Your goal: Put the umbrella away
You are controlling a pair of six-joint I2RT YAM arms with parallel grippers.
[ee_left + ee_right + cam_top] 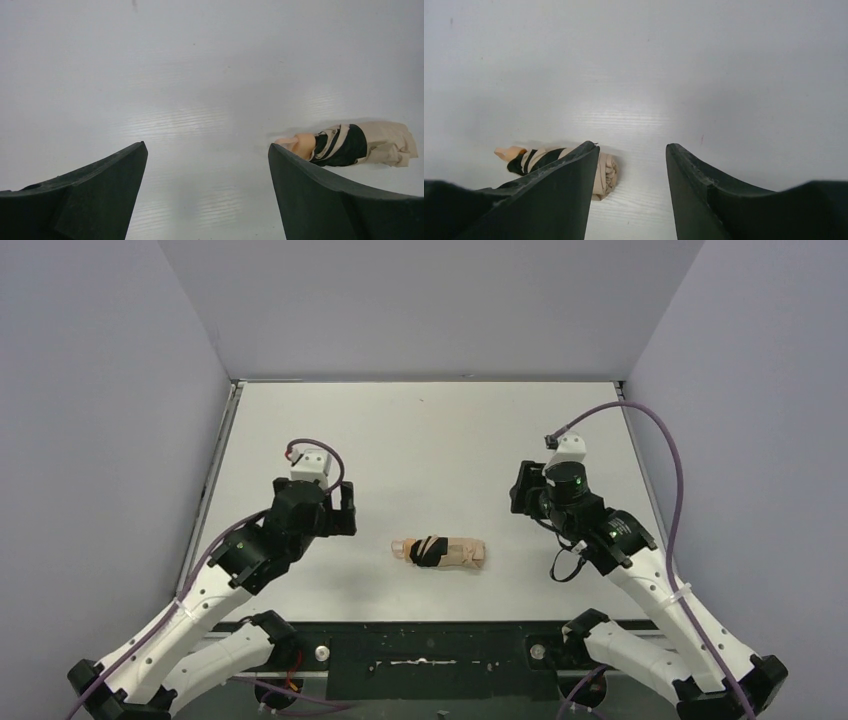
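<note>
**A:** Two arms are up over the table [420, 430], and the umbrella [440, 553] lies between them. It's folded into a short tan bundle on the white surface, close to the near edge.

**B:** Flat on its side, yes. There's a black strap [428, 551] wrapped round it, and the small handle [400, 547] points toward the left arm.

**A:** The left gripper [343, 508], what do you make of it?

**B:** Released. In its wrist view the two dark fingers [100, 190] stand wide apart with only bare table between them. The umbrella sits off beyond the right-hand finger, untouched.

**A:** And the right gripper [520, 490]?

**B:** Released too. The jaws are parted, though narrower than the left's, and nothing sits between them. In its own view the umbrella's fabric end peeks out from behind the left-hand finger [549, 190].

**A:** So neither has hold of it.

**B:** Correct, it's apart from both. The left gripper is out past the handle end. The right one is out past the fabric end and a little farther back.
</note>
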